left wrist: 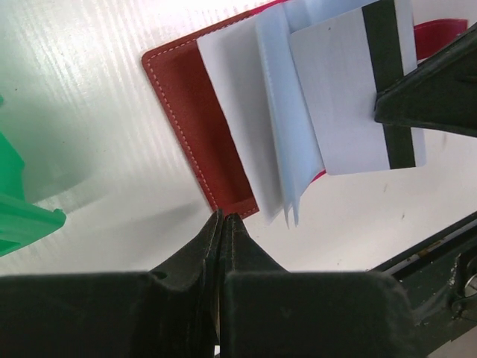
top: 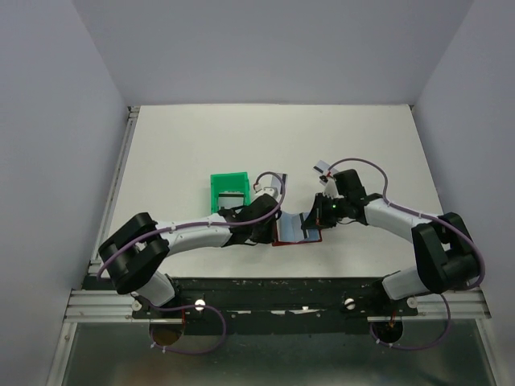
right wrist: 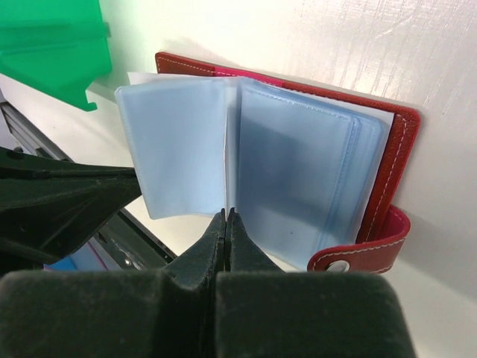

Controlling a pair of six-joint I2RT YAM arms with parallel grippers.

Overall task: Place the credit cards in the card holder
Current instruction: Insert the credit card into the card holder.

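White table [top: 177, 145], walled on three sides. Across its near half, left arm [top: 193, 233] and right arm [top: 394, 215], both bent inward and meeting near centre. At ten o'clock from that meeting point, a green tray [top: 219, 189] with a grey flat piece [top: 232, 198] inside, too small to name. Right at the meeting point, the card holder [top: 288, 235], lying open on the table, dark red cover [left wrist: 186, 112] down, pale blue sleeves [right wrist: 298, 164] fanned upward. At two o'clock of the cover in the left wrist view, one of the credit cards [left wrist: 346, 104], silvery with a dark stripe, against the sleeves. Right gripper [right wrist: 226, 218] clamped narrow on that card at the stripe. Left gripper [left wrist: 223, 218] at nine o'clock of the holder overhead, fingers pressed together, tips at the cover's edge; unclear whether pinching it.
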